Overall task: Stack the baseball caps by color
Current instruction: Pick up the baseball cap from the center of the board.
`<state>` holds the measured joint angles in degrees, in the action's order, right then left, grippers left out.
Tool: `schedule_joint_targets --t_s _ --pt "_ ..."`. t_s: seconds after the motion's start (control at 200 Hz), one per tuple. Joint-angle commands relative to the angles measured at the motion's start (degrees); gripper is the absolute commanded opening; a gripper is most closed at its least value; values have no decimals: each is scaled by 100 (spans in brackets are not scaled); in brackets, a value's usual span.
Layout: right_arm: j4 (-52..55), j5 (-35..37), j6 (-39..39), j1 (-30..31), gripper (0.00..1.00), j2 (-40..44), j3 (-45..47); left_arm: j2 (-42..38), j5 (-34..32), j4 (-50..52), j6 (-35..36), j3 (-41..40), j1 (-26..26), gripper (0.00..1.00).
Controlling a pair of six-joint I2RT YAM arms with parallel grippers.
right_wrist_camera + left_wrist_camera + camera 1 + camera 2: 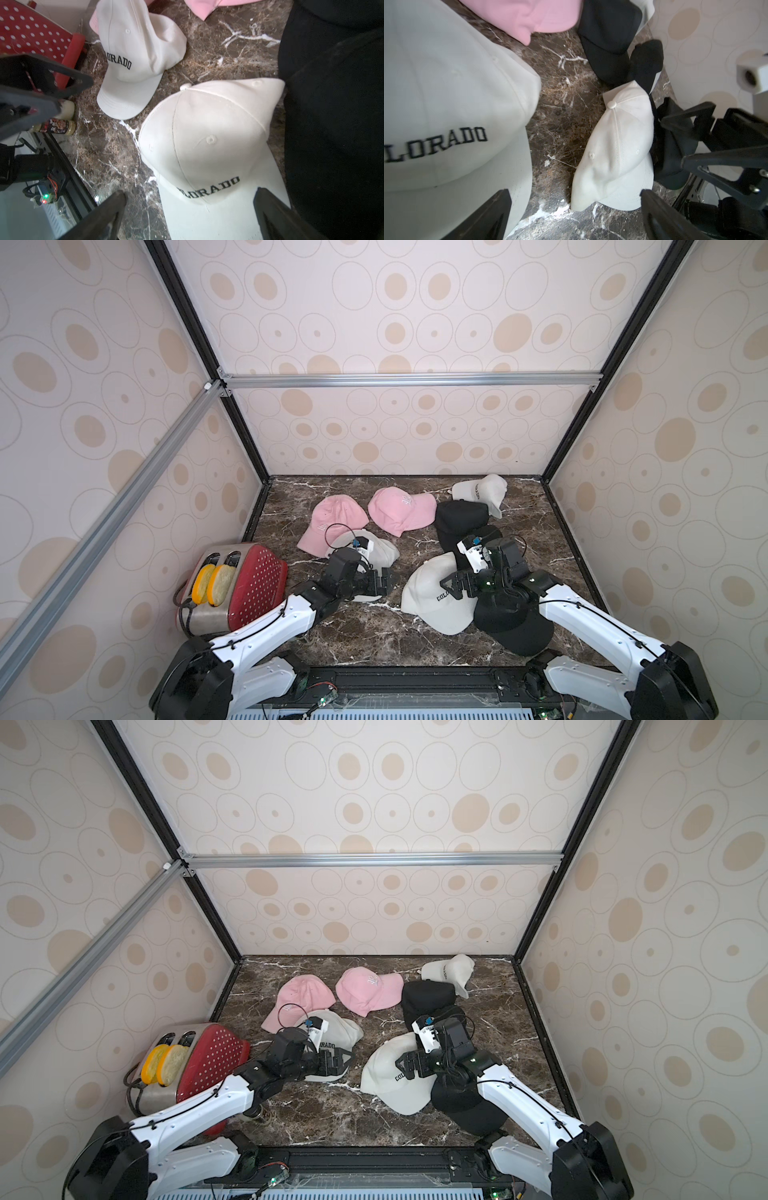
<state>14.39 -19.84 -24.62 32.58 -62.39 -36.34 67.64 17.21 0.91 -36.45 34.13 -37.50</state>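
Several baseball caps lie on the marble table point(353, 639). Two pink caps point(332, 518) point(399, 508) sit at the back. One white cap point(478, 491) is at the back right, another point(382, 551) left of middle, a third point(432, 597) in front. Black caps point(461, 516) lie at the right, one point(511, 622) at the front. My left gripper point(575, 218) hangs open over bare marble beside the left white cap's brim point(446, 93). My right gripper point(187, 218) is open above the front white cap's brim point(207, 135). Neither holds anything.
A red dotted toaster point(249, 585) with two bread slices stands at the front left by the wall. A small bottle point(58, 124) stands upright near it. Patterned walls close in the table on three sides.
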Motion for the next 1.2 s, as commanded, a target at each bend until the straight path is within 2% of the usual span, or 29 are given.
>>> schedule_joint_targets --t_s 0.0,0.11,0.235,0.295,0.396,0.546,0.646,0.811,1.001,1.197 --pt "-626 201 -302 -41 100 264 243 528 139 164 541 455 -229 98" --pt "-688 379 -283 -42 100 552 450 942 409 11 771 636 -241 97" --pt "-429 578 -114 -47 100 834 536 1417 1436 -540 948 719 -241 95" --pt "-328 670 -87 -43 100 916 539 1654 1697 -805 939 740 -243 94" --pt "-297 705 -121 -41 100 996 553 1951 1749 -995 957 824 -253 93" --pt "-325 652 -229 -42 100 948 575 2233 1193 -1233 920 822 -242 97" --pt "-330 516 -228 -42 100 910 556 2524 1194 -1350 969 890 -242 96" --pt "-428 331 -192 -45 100 919 564 2703 1741 -1807 960 888 -241 90" --pt "-470 308 -210 -41 100 815 540 2653 2024 -2195 1017 710 -241 84" --pt "-486 213 -149 -41 100 677 461 2864 2161 -2302 952 784 -243 65"
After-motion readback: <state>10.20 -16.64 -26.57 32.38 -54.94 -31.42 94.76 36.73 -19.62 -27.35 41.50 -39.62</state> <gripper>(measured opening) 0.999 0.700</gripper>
